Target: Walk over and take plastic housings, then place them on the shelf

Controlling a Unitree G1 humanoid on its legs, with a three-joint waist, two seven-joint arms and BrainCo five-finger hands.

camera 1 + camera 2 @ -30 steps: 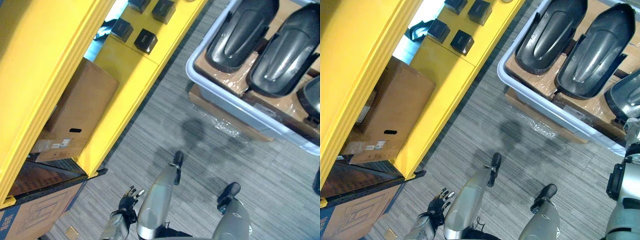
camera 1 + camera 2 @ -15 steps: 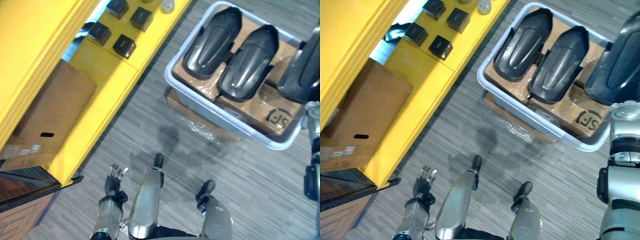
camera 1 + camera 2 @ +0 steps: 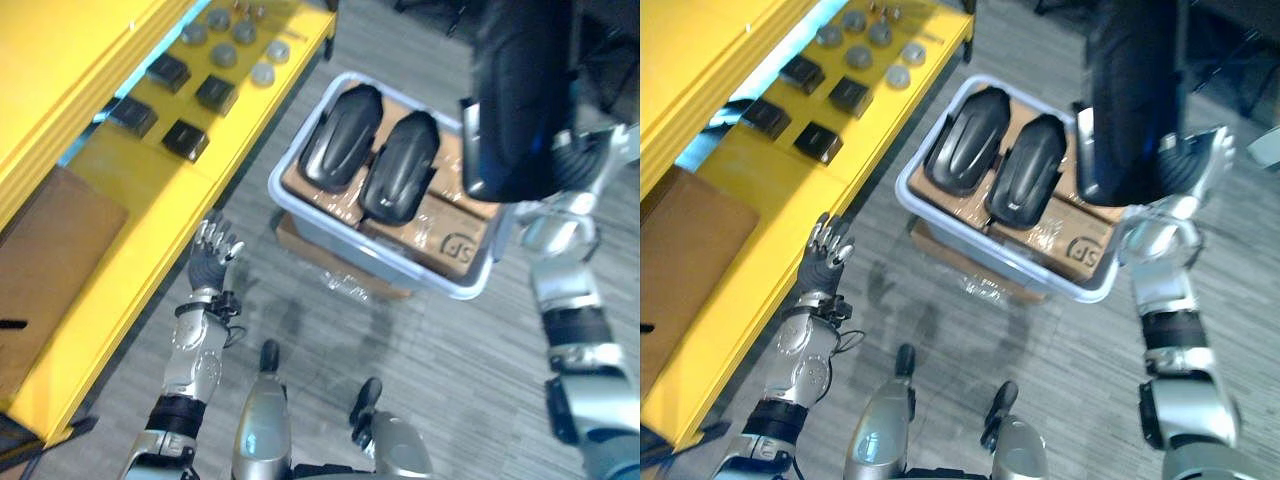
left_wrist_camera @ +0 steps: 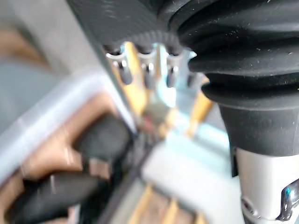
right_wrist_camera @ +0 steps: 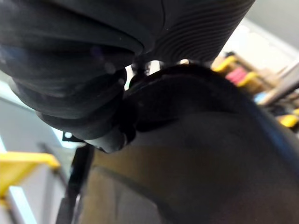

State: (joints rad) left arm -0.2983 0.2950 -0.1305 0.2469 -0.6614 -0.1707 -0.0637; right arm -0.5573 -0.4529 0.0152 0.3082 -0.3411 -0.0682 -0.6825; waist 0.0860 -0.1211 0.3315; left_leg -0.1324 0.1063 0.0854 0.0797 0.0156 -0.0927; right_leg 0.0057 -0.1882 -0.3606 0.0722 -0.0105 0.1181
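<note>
My right hand point(image 3: 1196, 168) is raised at the upper right, shut on a large black plastic housing point(image 3: 520, 90) that hangs upright in the air above a grey bin point(image 3: 345, 240). In the right wrist view the housing point(image 5: 196, 154) lies right against the hand. Two more black housings point(image 3: 340, 125) point(image 3: 400, 165) lie side by side on cardboard inside the bin. My left hand point(image 3: 212, 255) is lifted beside the yellow shelf point(image 3: 120, 190), fingers point(image 4: 145, 73) straight and holding nothing.
Small black boxes point(image 3: 185, 138) and several grey discs point(image 3: 262, 72) lie on the shelf top. A brown carton point(image 3: 50, 250) sits on the shelf. Flat cardboard point(image 3: 330, 265) lies beneath the bin on grey carpet.
The camera has swung, sliding the shelf and bin across the view. My right hand has lifted the housing high above the bin. My left arm has come up beside the shelf.
</note>
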